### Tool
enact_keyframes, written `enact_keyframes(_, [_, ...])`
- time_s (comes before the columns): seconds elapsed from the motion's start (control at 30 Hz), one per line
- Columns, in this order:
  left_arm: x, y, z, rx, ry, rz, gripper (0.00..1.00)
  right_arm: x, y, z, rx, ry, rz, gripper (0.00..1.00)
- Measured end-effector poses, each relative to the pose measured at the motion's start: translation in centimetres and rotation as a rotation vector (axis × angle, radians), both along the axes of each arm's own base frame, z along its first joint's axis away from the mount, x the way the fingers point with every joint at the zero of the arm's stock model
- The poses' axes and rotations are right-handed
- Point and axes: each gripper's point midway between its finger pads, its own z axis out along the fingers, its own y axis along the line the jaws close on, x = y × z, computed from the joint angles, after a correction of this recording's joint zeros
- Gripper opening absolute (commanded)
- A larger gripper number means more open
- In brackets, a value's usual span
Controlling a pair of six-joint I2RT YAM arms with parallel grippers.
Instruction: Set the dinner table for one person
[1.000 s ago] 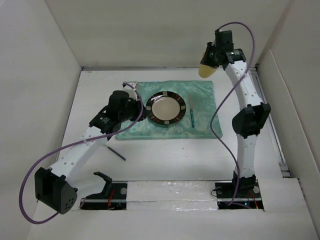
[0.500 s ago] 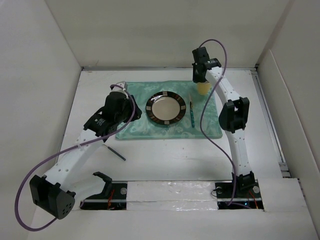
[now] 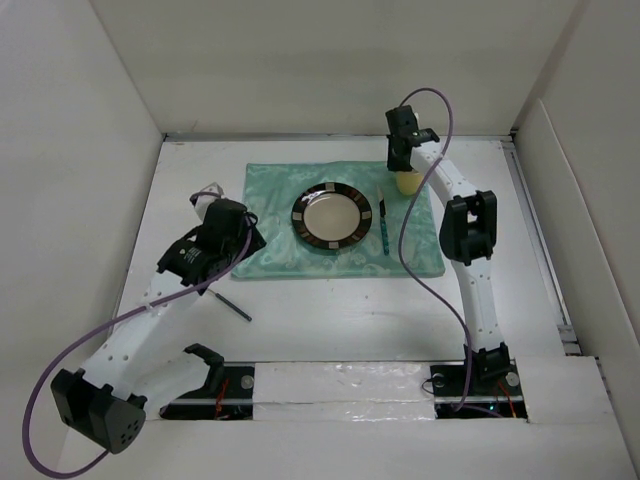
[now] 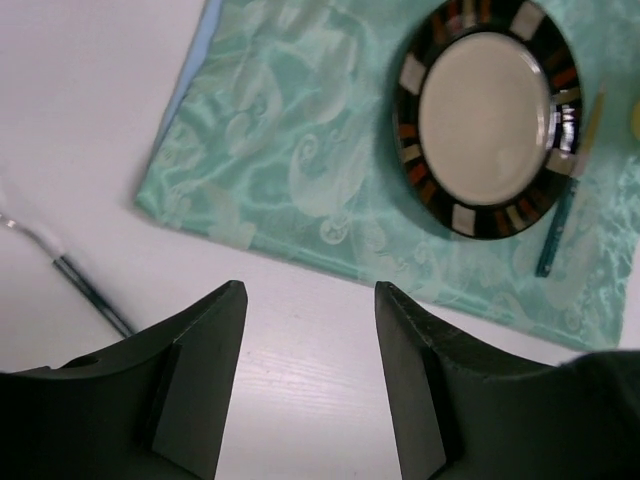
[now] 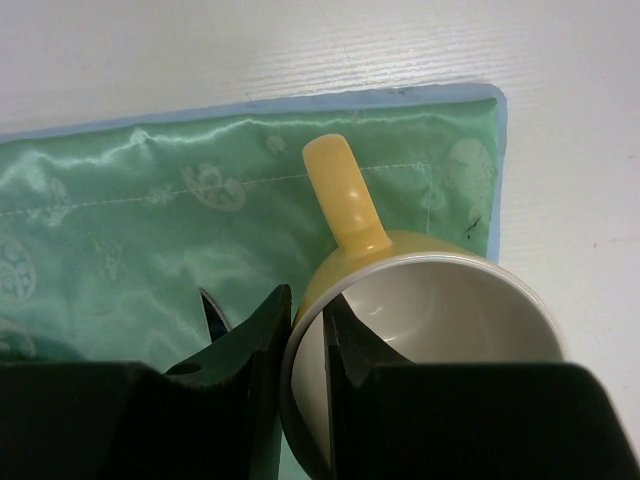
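Three pieces look set on the big flat matte white dinner table (image 3: 330, 320), which runs under everything in view. Leftmost, a thin dark-handled metal utensil (image 3: 231, 306) lies on bare table, off the shiny mint-green cloth placemat (image 3: 275, 195), so that one's probably left to do. The left gripper (image 4: 310, 295) hangs over the mat's near-left corner, jaws partly open, nothing in them. Mid-mat sits a round cream plate with a dark patterned rim (image 3: 333, 215), and just right of it a teal-handled utensil (image 3: 385, 228). At the far-right corner the right gripper (image 5: 308, 330) pinches the wall of a yellow ceramic mug (image 5: 440, 310), not yet released. Nothing blocks the stray utensil.
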Motion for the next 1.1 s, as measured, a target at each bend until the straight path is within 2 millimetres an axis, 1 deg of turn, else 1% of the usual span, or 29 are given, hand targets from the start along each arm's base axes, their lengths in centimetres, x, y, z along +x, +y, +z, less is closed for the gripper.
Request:
enact_keyframes(0.07, [-0.7, 1.0, -1.3, -0.005, 0.046, 0.045, 0.51, 0.4, 0.0, -0.2, 0.012, -0.018, -0.01, 0.19])
enact_keyframes(0.1, [-1.0, 1.8, -2.0, -0.01, 0.068, 0.076, 0.51, 0.7, 0.0, -0.3, 0.017, -0.029, -0.015, 0.33])
enact_keyframes(0.17, [-1.6, 4.1, -3.9, -0.014, 0.119, 0.159, 0.51, 0.8, 0.1, -0.4, 0.032, -0.045, -0.025, 0.49])
enact_keyframes(0.2, [-2.0, 5.2, -4.9, -0.021, 0.15, 0.2, 0.51, 0.7, 0.1, -0.6, 0.04, -0.049, -0.034, 0.6])
enact_keyframes(0.3, [-3.9, 8.0, -7.9, -0.018, 0.255, 0.309, 0.51, 0.1, -0.1, -1.4, 0.055, -0.034, -0.05, 0.71])
enact_keyframes(0.37, [-5.0, 8.1, -9.1, -0.014, 0.326, 0.32, 0.51, -0.2, -0.1, -1.0, 0.071, -0.036, -0.058, 0.78])
enact_keyframes(0.4, [-5.2, 8.0, -9.4, -0.014, 0.348, 0.321, 0.5, -0.3, -0.1, -0.7, 0.083, -0.04, -0.063, 0.87])
enact_keyframes(0.43, [-5.4, 7.9, -9.8, -0.014, 0.372, 0.323, 0.49, -0.4, -0.2, 0.0, 0.096, -0.048, -0.067, 0.9])
enact_keyframes(0.47, [-5.5, 7.9, -10.2, -0.013, 0.395, 0.326, 0.48, -0.4, 0.0, 0.1, 0.108, -0.047, -0.065, 0.97])
enact_keyframes(0.5, [-5.7, 7.8, -10.6, -0.012, 0.419, 0.33, 0.48, -0.3, -0.3, 1.7, 0.121, -0.075, -0.072, 0.99])
enact_keyframes(0.57, [-6.2, 7.8, -11.3, -0.007, 0.467, 0.345, 0.48, -0.4, -0.4, 4.0, 0.151, -0.107, -0.071, 1.0])
enact_keyframes(0.7, [-6.7, 8.0, -12.5, -0.002, 0.534, 0.391, 0.49, -1.4, -0.6, 10.0, 0.206, -0.203, -0.066, 1.0])
enact_keyframes(0.87, [-6.9, 9.3, -14.1, 0.015, 0.613, 0.476, 0.47, -4.8, -0.5, 17.3, 0.293, -0.324, -0.044, 1.0])
enact_keyframes(1.0, [-6.8, 9.3, -15.5, 0.032, 0.666, 0.48, 0.38, -7.0, 0.0, 21.6, 0.355, -0.393, -0.012, 1.0])
enact_keyframes(1.1, [-6.6, 9.3, -16.4, 0.044, 0.697, 0.478, 0.35, -7.9, 0.2, 23.6, 0.381, -0.435, 0.007, 1.0])
